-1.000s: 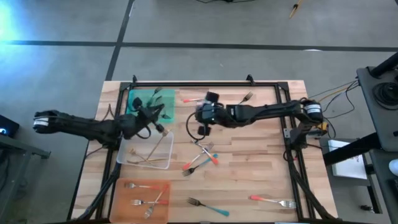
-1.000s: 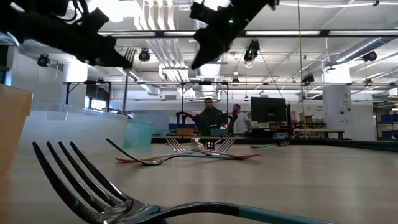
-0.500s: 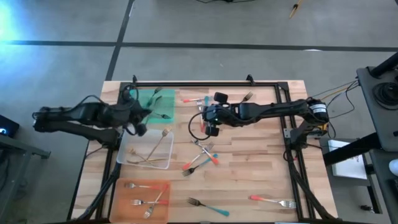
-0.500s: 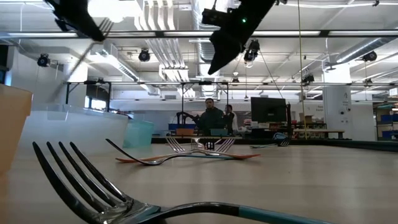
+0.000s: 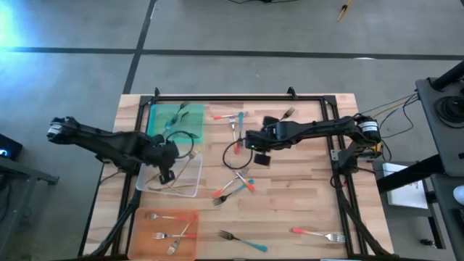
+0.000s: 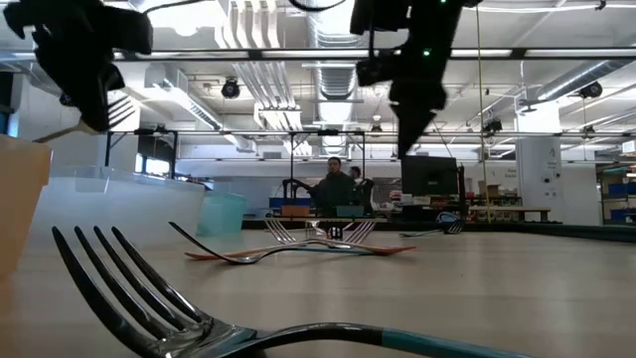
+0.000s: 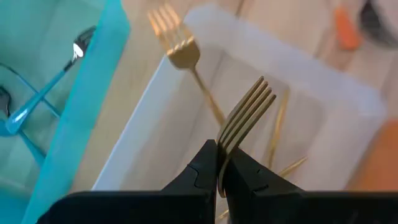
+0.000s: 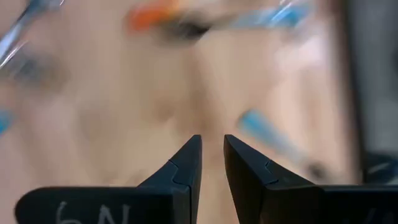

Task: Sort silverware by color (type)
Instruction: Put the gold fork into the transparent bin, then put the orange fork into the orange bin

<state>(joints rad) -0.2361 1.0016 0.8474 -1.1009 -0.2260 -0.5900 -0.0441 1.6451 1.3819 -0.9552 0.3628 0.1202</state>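
My left gripper hangs over the clear tray, shut on a gold fork that also shows in the low view. More gold forks lie in that tray, and one leans on its rim. My right gripper hovers above the table's middle, fingers a little apart, holding nothing. A pile of teal and red-handled forks lies on the table just near of it. The green tray holds teal forks and the orange tray holds red-handled ones. My left gripper pinches the gold fork by its handle just behind the tines, between its two fingertips. The fingers point down over the clear tray. The fork is lifted clear, and its tines stick out past the fingertips.
Loose forks lie by the far edge, with a dark one beside them. A teal fork and a red fork lie near the near edge. A black frame rims the table. People stand in the room behind.
My left gripper, holding the gold fork throughout, has moved from beside the green tray toward the near edge and now hangs over the clear tray. My right gripper has drawn back toward the table's right and slightly nearer.
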